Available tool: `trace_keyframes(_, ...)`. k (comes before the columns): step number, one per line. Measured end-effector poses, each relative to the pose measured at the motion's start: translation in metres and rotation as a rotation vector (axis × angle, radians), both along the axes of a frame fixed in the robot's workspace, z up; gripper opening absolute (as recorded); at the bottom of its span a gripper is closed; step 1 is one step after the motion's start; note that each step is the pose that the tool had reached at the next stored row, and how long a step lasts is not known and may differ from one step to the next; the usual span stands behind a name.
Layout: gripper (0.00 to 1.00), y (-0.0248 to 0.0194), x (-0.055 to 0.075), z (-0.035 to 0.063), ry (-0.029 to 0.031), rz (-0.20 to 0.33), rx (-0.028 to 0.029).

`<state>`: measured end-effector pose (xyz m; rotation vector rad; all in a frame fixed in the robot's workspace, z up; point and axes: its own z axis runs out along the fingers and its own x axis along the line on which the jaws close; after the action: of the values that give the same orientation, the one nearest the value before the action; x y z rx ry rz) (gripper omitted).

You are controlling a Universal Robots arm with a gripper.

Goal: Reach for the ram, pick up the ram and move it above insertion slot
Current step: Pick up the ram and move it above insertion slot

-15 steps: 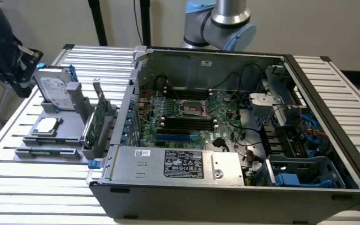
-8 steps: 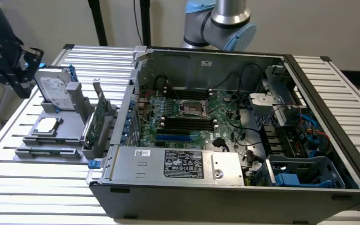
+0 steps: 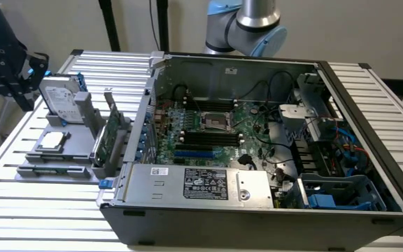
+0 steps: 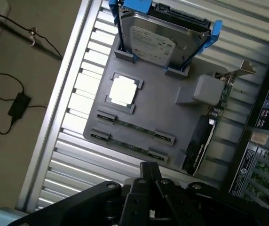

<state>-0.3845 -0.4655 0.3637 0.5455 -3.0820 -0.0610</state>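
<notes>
Ram (image 4: 135, 127) lies edge-on in a grey tray (image 4: 162, 113), clipped at both ends. A 2nd stick (image 4: 129, 143) sits parallel, just beside it, nearer the tray's edge. The tray also holds a square silver chip (image 4: 123, 90), a hard drive (image 4: 160, 40) upright in blue rails, and a green card (image 4: 205, 136) standing on edge w/ a metal bracket.

The gripper (image 4: 149, 165) hangs over the tray's edge nr the 2 sticks, apart from them. Its fingers are drawn together to a narrow tip w/ nothing btwn them.

In the exterior view the tray is on a slatted metal table (image 3: 48, 210) at the exterior view's left. An open PC case (image 3: 257, 220) is beside it. The insertion slot (image 3: 209, 135) is one of several black parallel ones on the board inside the case, well apart from the tray, w/ a shorter blue slot (image 3: 198, 155) just beside them.
</notes>
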Motion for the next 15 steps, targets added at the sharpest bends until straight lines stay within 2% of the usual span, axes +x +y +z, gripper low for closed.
trace_keyframes(15,0.11,0.0000,0.0000,-0.0036,0.0001,0.273,0.0001)
